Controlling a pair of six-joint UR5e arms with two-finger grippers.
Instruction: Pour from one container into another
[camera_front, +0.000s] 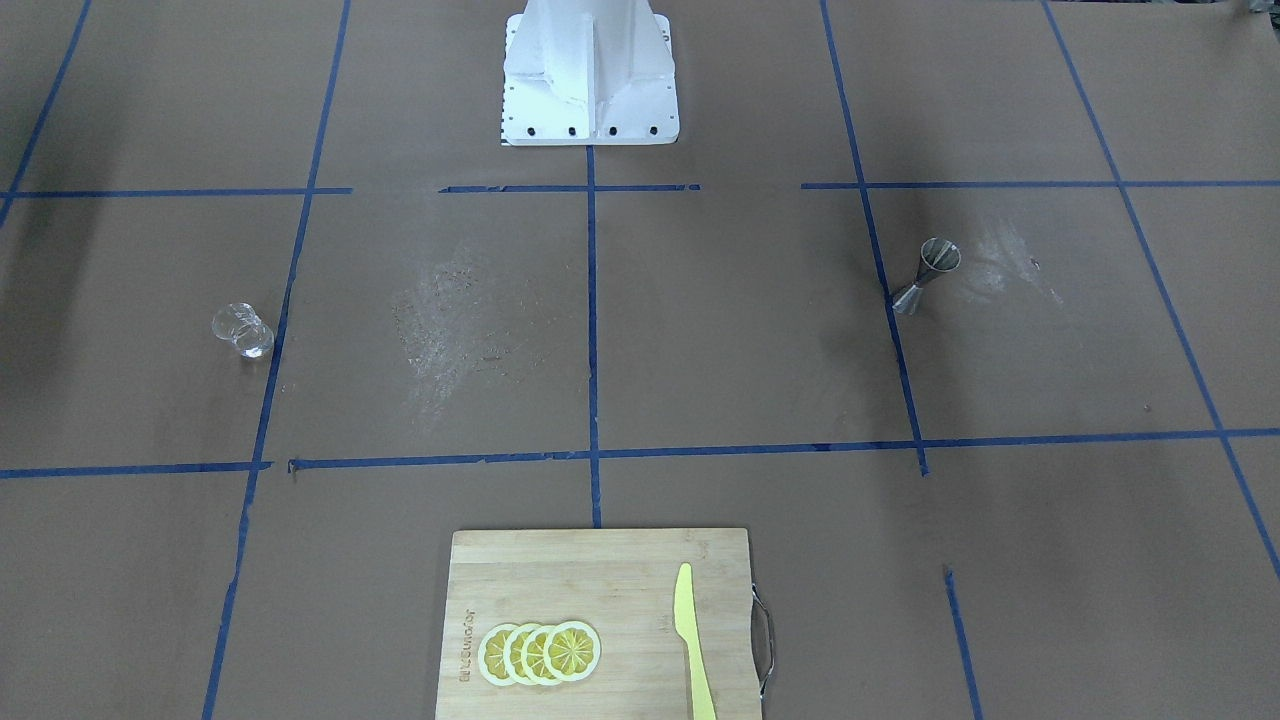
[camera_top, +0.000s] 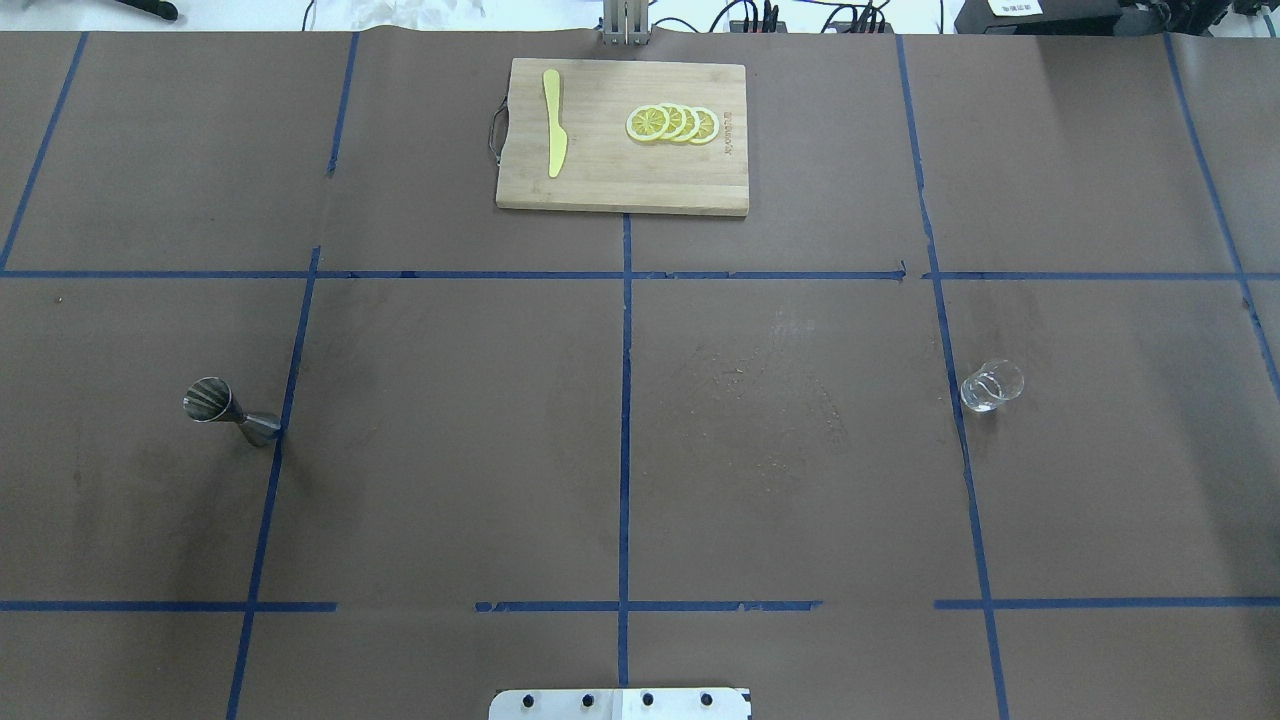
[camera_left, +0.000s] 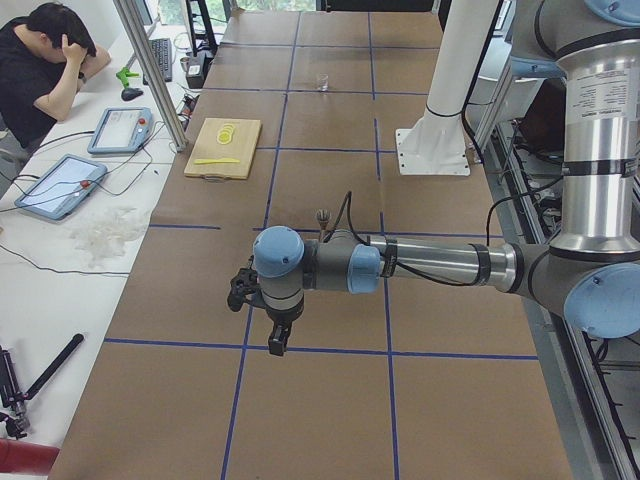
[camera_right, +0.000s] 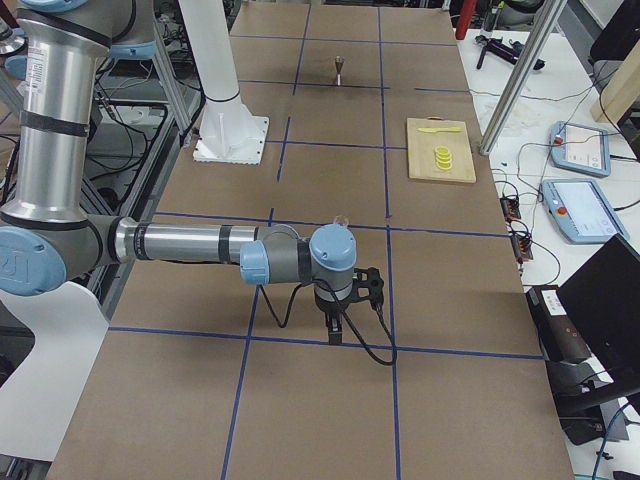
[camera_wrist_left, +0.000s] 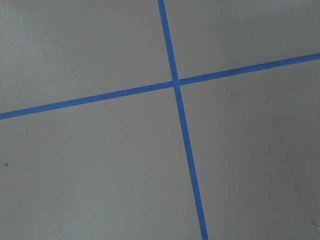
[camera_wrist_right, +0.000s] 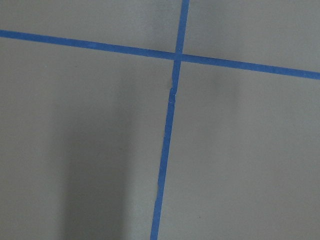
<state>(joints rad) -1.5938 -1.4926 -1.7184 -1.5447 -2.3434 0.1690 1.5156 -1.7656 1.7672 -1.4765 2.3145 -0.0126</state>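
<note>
In the view that faces the robot, a small clear glass (camera_front: 243, 331) stands on the brown table (camera_front: 740, 330), out on the robot's right side. A shiny metal jigger (camera_front: 926, 276) stands far away from it on the robot's left side, just beside a blue tape line (camera_front: 592, 330). At the near edge lies a wooden cutting board (camera_front: 570, 580) with four lemon slices (camera_front: 540, 652) in a row and a yellow knife (camera_front: 692, 645) next to them. The white robot base (camera_front: 590, 75) is at the top, and no arm shows here. From overhead, the glass (camera_top: 992, 386) and the jigger (camera_top: 228, 411) both stand upright, well apart, with nothing touching them. In the left side view, the near arm reaches out low over the table, and the left gripper (camera_left: 276, 342) points down well away from the jigger (camera_left: 322, 215). I cannot tell how far its fingers are open. A person sits at a white desk beside the table. In the right side view, the right gripper (camera_right: 334, 330) hangs down away from the glass (camera_right: 341, 220), and I cannot tell about its fingers either. Both wrist cameras show only brown table and crossing blue tape.
</note>
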